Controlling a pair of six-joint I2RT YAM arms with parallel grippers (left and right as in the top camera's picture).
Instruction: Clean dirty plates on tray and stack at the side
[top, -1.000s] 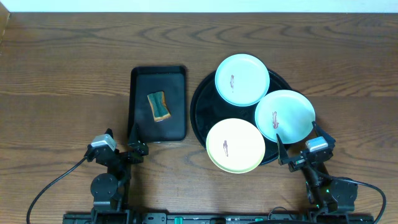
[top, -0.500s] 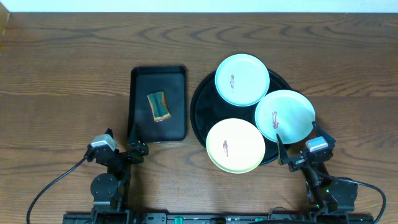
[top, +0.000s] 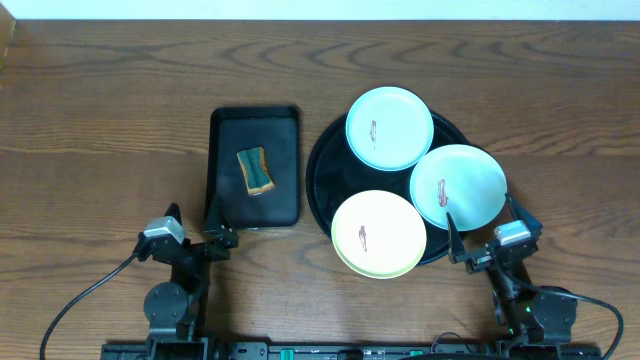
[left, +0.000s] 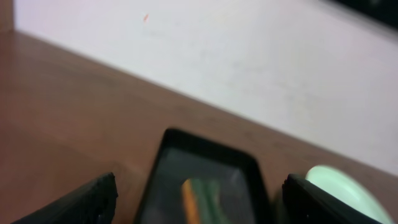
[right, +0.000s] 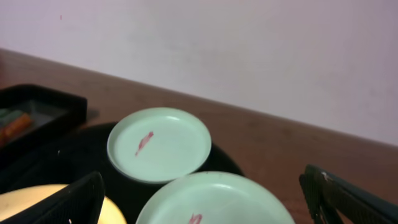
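The round black tray (top: 325, 170) holds three plates. A mint-green plate (top: 389, 127) lies at the back, a second mint-green plate (top: 459, 186) at the right, and a pale yellow plate (top: 378, 233) at the front. Each has a small reddish smear at its centre. My right gripper (top: 482, 222) is open and empty just in front of the right mint plate; the right wrist view shows that plate (right: 214, 200) and the back plate (right: 159, 144). My left gripper (top: 193, 222) is open and empty at the near end of the rectangular tray.
A smaller rectangular black tray (top: 255, 167) left of the round tray holds an orange and green sponge (top: 256, 169). It shows blurred in the left wrist view (left: 202, 186). A pale wall stands behind the wooden table.
Both grippers have shifted very slightly. The plates, trays and sponge have not moved.
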